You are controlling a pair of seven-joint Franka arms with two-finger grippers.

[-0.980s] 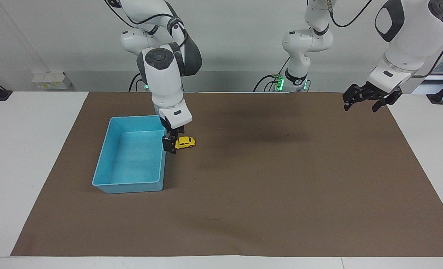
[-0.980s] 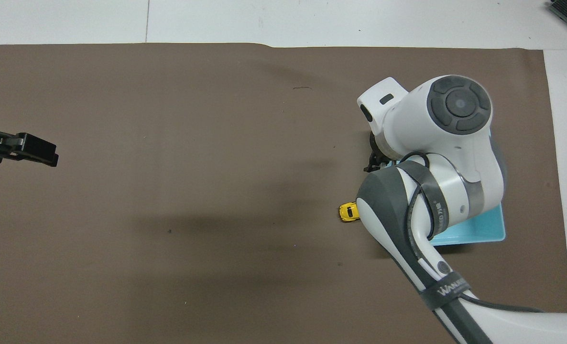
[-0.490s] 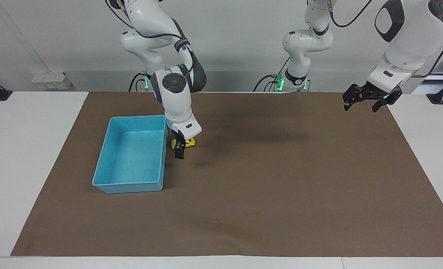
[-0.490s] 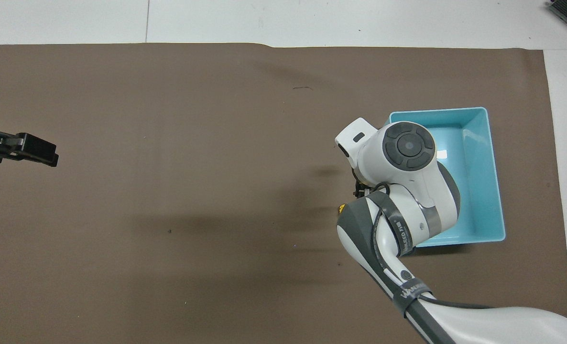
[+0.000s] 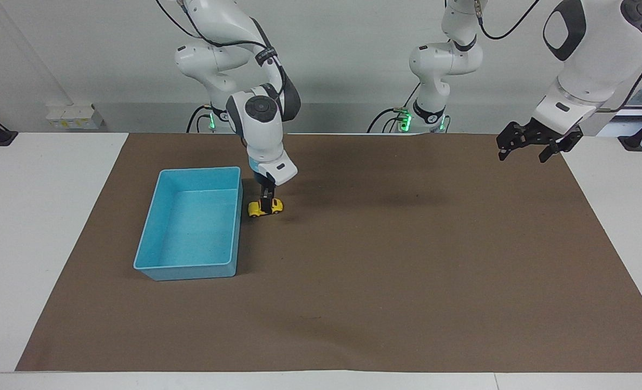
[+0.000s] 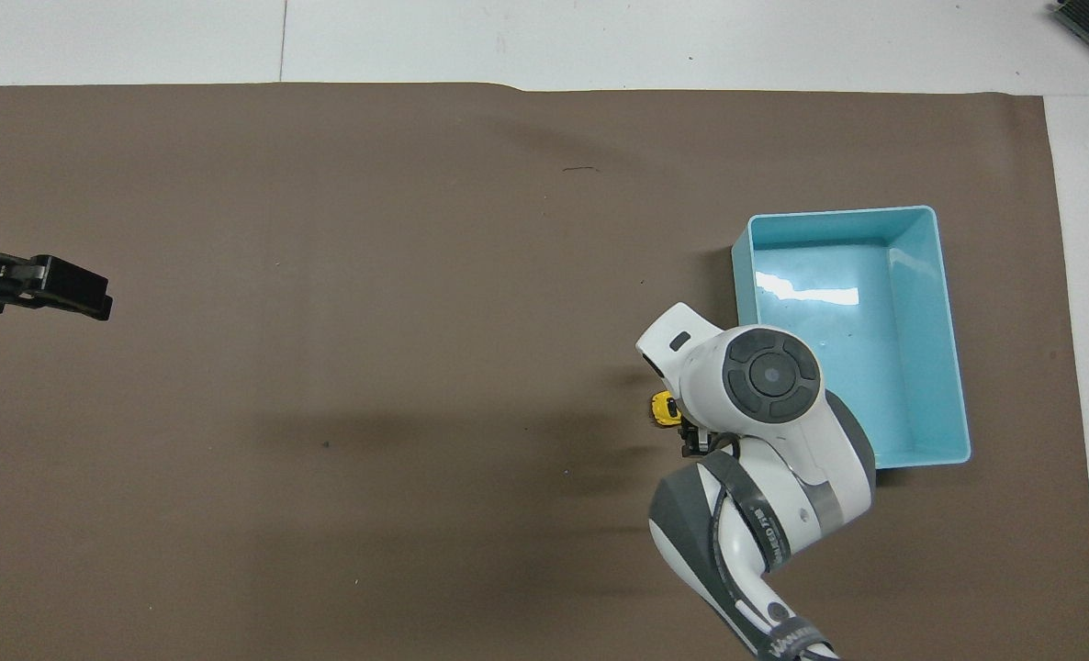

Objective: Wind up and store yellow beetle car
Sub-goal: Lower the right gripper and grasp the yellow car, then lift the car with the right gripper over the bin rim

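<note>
A: Where is the yellow beetle car?

B: It sits on its wheels on the brown mat that covers the middle of the white counter. It is just beside the blue tray, next to the tray's long wall that faces the left arm's end of the counter, toward the tray's end nearer the robots. It is outside the tray, and the tray's floor shows nothing in it.

A: What is the right hand doing?

B: The right arm reaches down steeply from its base, and its hand points straight down onto the car. In the facing view its dark fingers stand right at the car's roof, about the middle of its body. Whether they press the car or only straddle it cannot be told from here. The hand stands as wide as it goes. In the overhead view the arm's white wrist covers most of the hand, and only one yellow end of the car peeks out beside it.

A: And the left hand?

B: The left arm waits, its hand raised over the mat's edge at the left arm's end of the counter, well apart from the car and the tray. Its fingers are spread wide and hold nothing. In the overhead view only its dark tip shows at the picture's edge.
</note>
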